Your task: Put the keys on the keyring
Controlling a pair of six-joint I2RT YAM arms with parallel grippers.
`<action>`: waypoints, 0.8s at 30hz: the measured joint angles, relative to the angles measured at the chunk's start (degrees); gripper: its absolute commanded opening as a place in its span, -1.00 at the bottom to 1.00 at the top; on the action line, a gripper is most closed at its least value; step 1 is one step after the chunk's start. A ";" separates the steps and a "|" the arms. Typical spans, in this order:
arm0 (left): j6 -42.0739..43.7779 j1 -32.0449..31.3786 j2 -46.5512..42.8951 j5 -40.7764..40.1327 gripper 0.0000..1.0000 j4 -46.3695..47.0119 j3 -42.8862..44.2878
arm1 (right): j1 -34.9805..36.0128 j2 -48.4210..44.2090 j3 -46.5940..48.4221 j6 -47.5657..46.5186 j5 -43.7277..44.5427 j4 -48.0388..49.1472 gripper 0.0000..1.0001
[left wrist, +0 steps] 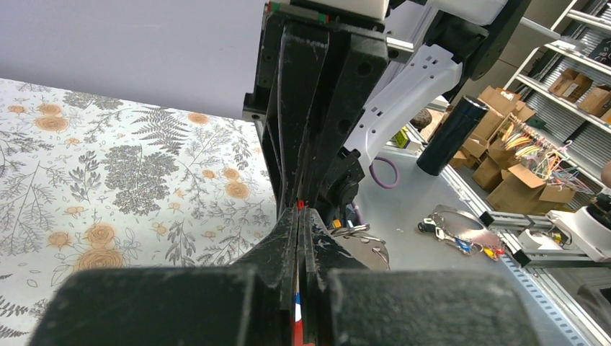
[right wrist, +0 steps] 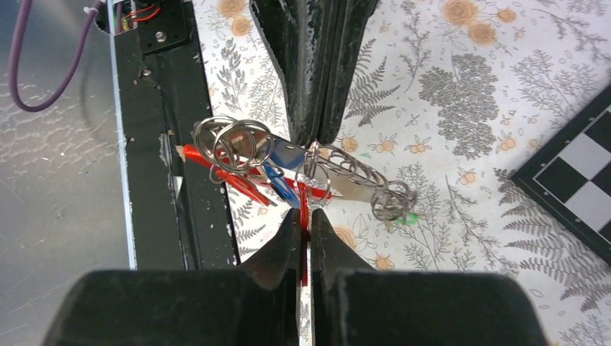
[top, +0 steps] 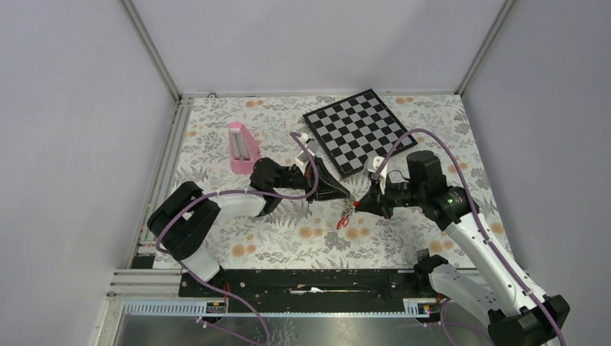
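One keyring [top: 342, 222], one checkerboard [top: 354, 131], one pink block [top: 241, 148], several keys [right wrist: 284, 155] bunched uncountably.

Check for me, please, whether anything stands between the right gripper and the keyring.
Nothing visible does. The right gripper has its jaws shut on the red side of the keyring. The keys hang just beside the jaws, not between them, and the left gripper meets it from the opposite side, seemingly pinching a key's ring.

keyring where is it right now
Mid-table in the top view, the keyring is pinched between the left hand and right hand, just nearer than the checkerboard.
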 measured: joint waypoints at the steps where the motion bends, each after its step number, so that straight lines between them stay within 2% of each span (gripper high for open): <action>1: 0.28 0.00 0.00 0.04 -1.00 -0.20 0.00 | -0.02 -0.04 0.33 0.00 0.31 -0.15 -1.00; 19: 3.19 0.02 -0.07 0.90 -1.00 -3.56 -0.04 | -0.07 0.15 5.31 -1.66 3.52 -3.74 -1.00; 21: 3.21 0.02 -0.07 0.87 -0.95 -3.54 -0.04 | -0.07 0.28 5.62 -2.05 3.96 -4.55 -1.00; 24: 3.39 -0.02 -0.07 0.87 -0.76 -3.54 -0.02 | -0.07 0.46 6.05 -2.80 4.42 -5.62 -1.00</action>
